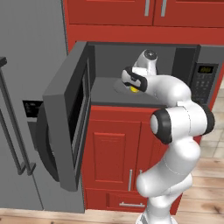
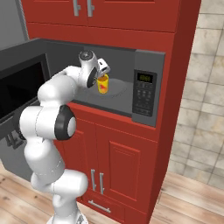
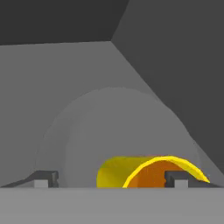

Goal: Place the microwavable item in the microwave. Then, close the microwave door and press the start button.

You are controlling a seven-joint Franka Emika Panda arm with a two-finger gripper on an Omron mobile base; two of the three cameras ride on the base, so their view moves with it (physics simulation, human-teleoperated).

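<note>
Right base view shows the microwave (image 2: 144, 65), its microwave door (image 2: 19, 87) swung wide, keypad writing unreadable, and inside it the yellow cup (image 2: 103, 83) standing upright on the turntable with one of the spread pincer (image 2: 101, 75) fingers at its open mouth, the other outside it.

The small yellow cylindrical cup (image 2: 103, 83) has a smooth, plastic-like wall with a red mark and an orange inner face. The wide grey built-in microwave (image 1: 209, 52) has a matt casing that looks like painted metal; its cavity and round grey turntable (image 3: 118, 135) are flat matt. The grey-framed microwave door (image 1: 65, 127) carries a dark, glossy glass window. The red cabinet fronts (image 2: 127, 157) are smooth and semi-gloss, possibly lacquered wood, with brushed-metal bar handles (image 2: 97, 180). The plank floor (image 2: 188, 201) shows a wood grain. The white robot arm (image 1: 179, 118) has glossy, smooth shells.
</note>
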